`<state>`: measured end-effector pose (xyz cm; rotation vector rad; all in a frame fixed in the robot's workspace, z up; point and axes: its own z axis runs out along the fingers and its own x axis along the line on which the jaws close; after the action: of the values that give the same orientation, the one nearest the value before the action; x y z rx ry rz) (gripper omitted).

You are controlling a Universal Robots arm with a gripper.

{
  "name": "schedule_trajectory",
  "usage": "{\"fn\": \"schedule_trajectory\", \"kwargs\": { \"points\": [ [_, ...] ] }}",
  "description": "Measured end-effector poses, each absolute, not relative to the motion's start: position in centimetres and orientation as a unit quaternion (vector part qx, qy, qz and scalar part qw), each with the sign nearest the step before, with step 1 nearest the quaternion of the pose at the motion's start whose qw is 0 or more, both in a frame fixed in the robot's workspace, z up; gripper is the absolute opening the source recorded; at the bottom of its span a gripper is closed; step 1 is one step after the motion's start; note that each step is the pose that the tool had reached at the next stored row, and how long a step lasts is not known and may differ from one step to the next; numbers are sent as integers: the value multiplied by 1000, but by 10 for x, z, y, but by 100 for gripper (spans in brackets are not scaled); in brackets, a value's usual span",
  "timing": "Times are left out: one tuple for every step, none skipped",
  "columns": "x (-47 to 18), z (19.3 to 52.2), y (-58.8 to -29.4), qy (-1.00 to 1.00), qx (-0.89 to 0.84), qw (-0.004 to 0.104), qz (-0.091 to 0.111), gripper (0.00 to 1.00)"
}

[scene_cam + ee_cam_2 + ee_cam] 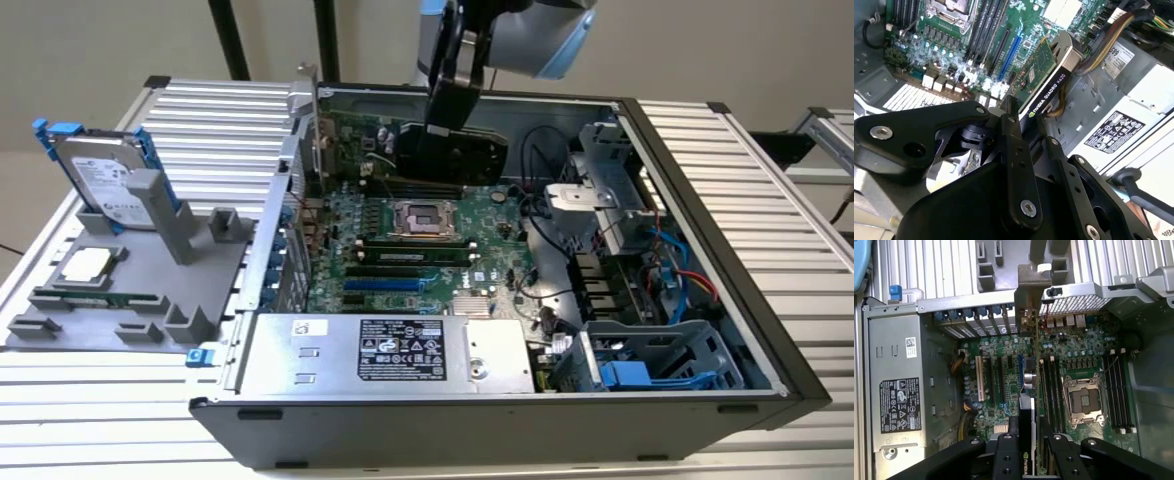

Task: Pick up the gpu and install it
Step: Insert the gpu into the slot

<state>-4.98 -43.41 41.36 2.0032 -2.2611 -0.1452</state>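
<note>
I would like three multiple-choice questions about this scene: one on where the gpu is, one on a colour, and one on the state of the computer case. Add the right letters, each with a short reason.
1. Where is the gpu?
A. lying flat on the slatted table
B. in the pincer, over the motherboard inside the case
C. under the table

2. What colour are the rails on the hard drive standing in the grey holder?
A. blue
B. red
C. yellow

3. The case is:
A. closed by a side panel
B. wrapped in plastic
C. open, with its inside exposed

Answers:
1 B: in both wrist views the card sits between the pincer's fingers, with the board behind it.
2 A: the exterior view shows blue strips along the drive's edges.
3 C: the board and cables are plainly visible from above.
</note>
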Motion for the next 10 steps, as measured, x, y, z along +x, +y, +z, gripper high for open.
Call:
{"fn": "schedule_trajectory", "kwargs": {
  "points": [
    [-50,413,-434,-746,661,59,-48,0],
    [-50,413,-434,-746,661,59,-48,0],
    [-50,413,-434,-746,661,59,-48,0],
    [-50,413,-434,-746,661,59,-48,0],
    [-50,412,-434,-746,661,59,-48,0],
    [-50,412,-434,-746,661,59,-48,0],
    [-50,412,-434,-746,661,59,-48,0],
    [-50,412,-434,-746,661,59,-48,0],
    [-50,411,-434,-746,661,59,-48,0],
    [-50,411,-434,-746,661,59,-48,0]
  ]
}}
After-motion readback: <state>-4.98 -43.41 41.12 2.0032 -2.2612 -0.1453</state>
